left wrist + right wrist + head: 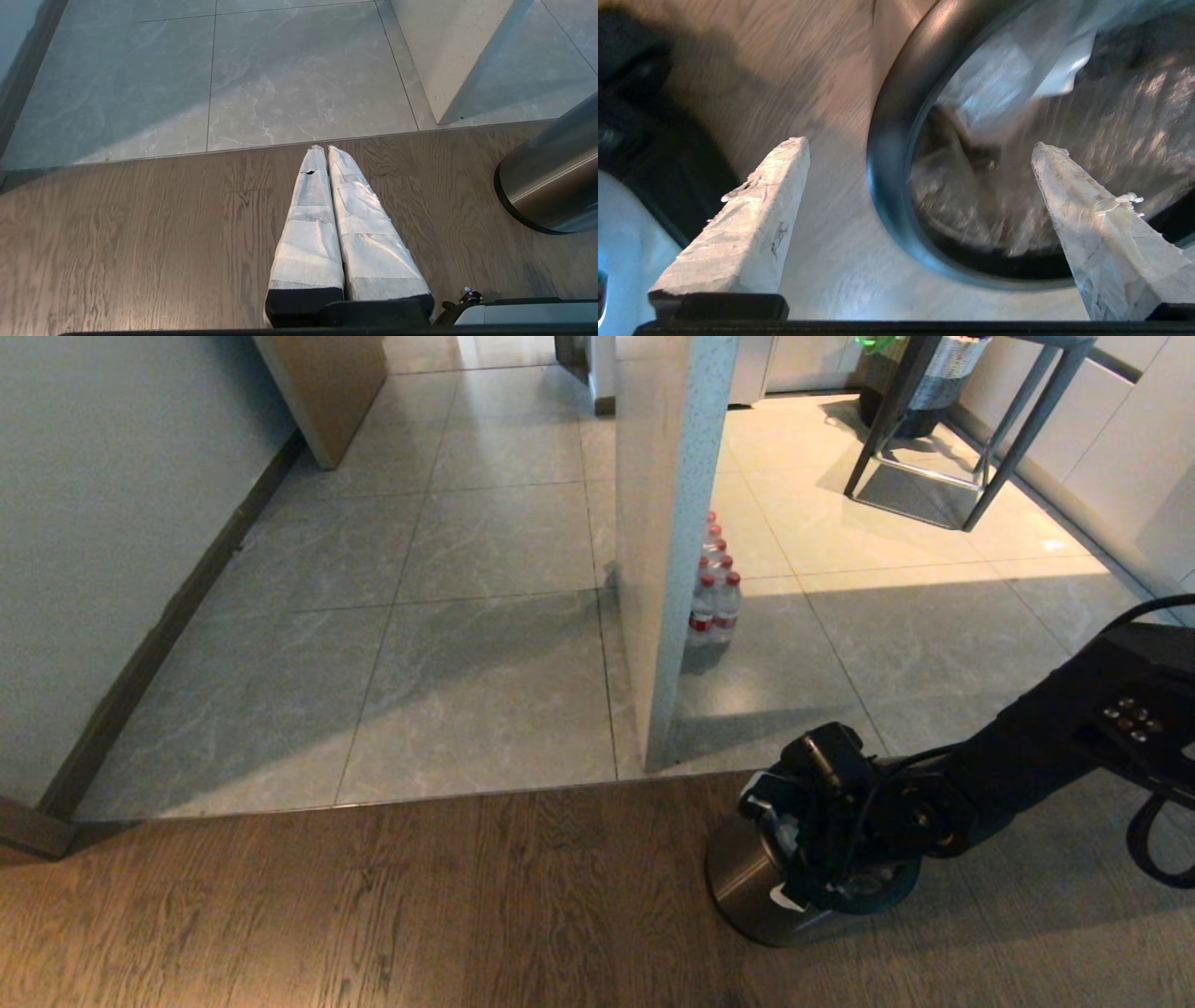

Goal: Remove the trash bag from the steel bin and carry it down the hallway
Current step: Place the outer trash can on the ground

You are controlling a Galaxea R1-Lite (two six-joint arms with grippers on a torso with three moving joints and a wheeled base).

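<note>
Grey tiled hallway (485, 644) runs away ahead, a white wall with dark baseboard (177, 616) along its left side, and it meets the wood floor (373, 905) at a straight seam close to the robot. A speckled white partition (667, 551) stands on the tile, its near end right at that seam. Beyond it, on the far right, a dark-legged stool (971, 429) stands on sunlit tile. Tucked against the partition's right face is a pack of red-capped bottles (714, 593).

Down on the wood, just right of the partition's end, sits the steel bin (761, 887), and the black right arm (1027, 747) reaches in from the right, its wrist hanging directly over the bin's mouth. Seen from that wrist, the right gripper (920, 144) is spread wide with nothing between its white-wrapped fingers (752, 219): one finger is outside the black rim (887, 154), the other over the opening. The trash bag (1017, 79) is inside the bin, clear crinkled plastic bunched against the far inner wall, untouched.

The left gripper (323, 148) hangs above bare wood, fingers pressed together, empty, with the bin well off to one side.
</note>
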